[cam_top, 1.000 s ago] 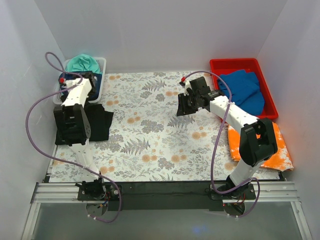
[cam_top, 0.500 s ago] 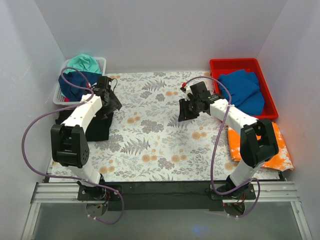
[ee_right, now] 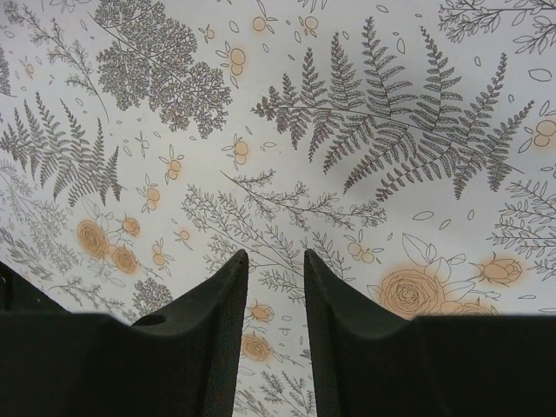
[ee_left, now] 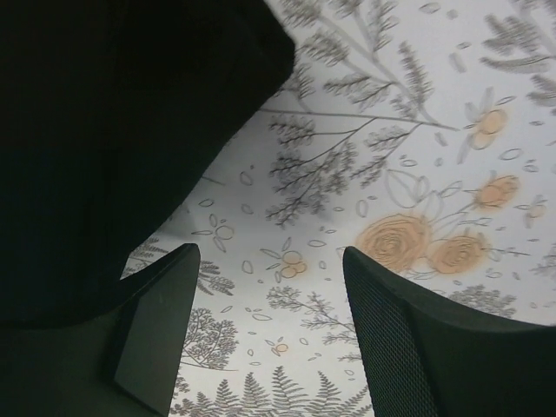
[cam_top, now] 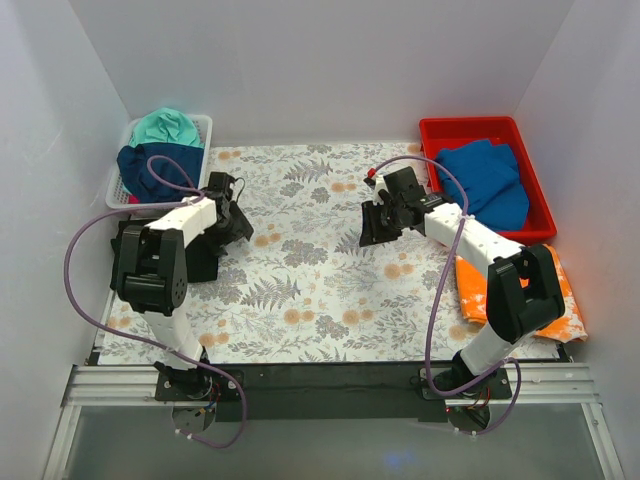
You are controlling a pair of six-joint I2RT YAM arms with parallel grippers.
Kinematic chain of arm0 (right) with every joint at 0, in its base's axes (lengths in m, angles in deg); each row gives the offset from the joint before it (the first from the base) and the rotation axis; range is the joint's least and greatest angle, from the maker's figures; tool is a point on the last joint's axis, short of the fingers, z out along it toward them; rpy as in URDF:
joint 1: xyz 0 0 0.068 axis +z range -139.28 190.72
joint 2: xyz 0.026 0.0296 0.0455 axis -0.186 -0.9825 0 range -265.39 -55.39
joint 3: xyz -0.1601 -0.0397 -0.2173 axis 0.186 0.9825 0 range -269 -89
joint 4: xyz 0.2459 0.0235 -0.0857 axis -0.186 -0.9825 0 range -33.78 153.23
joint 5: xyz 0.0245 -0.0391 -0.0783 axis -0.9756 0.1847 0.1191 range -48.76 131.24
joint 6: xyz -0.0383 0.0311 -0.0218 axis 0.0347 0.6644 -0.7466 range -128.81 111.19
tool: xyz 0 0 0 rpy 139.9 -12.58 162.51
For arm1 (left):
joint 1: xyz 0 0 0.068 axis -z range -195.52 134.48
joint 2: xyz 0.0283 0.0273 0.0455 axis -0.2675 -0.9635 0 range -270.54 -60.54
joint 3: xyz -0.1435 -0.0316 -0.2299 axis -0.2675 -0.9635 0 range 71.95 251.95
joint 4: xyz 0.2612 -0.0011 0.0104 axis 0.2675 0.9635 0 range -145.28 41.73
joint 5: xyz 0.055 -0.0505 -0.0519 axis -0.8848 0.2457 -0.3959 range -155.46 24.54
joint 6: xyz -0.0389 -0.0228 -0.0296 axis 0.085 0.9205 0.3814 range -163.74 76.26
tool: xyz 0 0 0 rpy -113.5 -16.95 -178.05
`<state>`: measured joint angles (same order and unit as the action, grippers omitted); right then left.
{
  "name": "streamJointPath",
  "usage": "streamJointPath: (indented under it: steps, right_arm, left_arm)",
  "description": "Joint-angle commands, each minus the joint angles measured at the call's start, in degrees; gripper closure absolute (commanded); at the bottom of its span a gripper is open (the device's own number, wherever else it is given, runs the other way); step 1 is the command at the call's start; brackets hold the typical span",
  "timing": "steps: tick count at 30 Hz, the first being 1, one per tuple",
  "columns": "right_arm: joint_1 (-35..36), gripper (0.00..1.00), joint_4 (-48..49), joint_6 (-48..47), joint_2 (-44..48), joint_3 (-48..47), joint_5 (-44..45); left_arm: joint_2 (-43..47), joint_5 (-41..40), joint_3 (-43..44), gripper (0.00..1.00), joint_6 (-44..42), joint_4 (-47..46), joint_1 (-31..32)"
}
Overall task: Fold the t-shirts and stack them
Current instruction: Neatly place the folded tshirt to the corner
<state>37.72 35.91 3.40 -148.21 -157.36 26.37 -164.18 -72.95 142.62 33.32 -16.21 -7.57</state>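
My left arm has swung off the folded black t-shirt [ee_left: 104,130] toward the table's middle. My left gripper [ee_left: 269,259] now hangs wide open and empty, the shirt's edge just at its left, so I judge this one set down and its edge still to be pushed straight. Under both hands spreads the flat flower-and-fern table cloth [ee_right: 287,113]. The black cloth is matte and thick-edged. Beyond my right hand a rumpled blue t-shirt [cam_top: 485,175] fills a glossy red tray [cam_top: 470,124]; a mottled orange t-shirt [cam_top: 570,310] lies back by my elbow. My right gripper [ee_right: 274,261], jaws narrowly parted, holds nothing.
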Motion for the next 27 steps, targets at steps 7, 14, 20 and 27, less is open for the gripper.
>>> streamJointPath:
  steps: [7,14,20,27]
  right_arm:
    - [-0.3,0.62,0.5,0.1,1.6,0.2,0.4]
    - [-0.4,0.62,0.4,-0.1,1.2,0.0,0.3]
    - [-0.3,0.62,0.4,-0.2,0.9,0.1,0.1]
    - [-0.3,0.62,0.4,-0.3,0.4,-0.2,-0.2]
  left_arm:
    - [2.4,-4.6,-6.3,0.35,4.6,0.4,0.0]
    - [4.0,-13.3,-9.1,0.35,9.9,7.0,0.0]
    - [6.6,-19.4,-10.9,0.36,13.6,11.0,-0.6]
    - [6.4,-18.8,-11.2,0.36,13.3,11.2,-1.6]
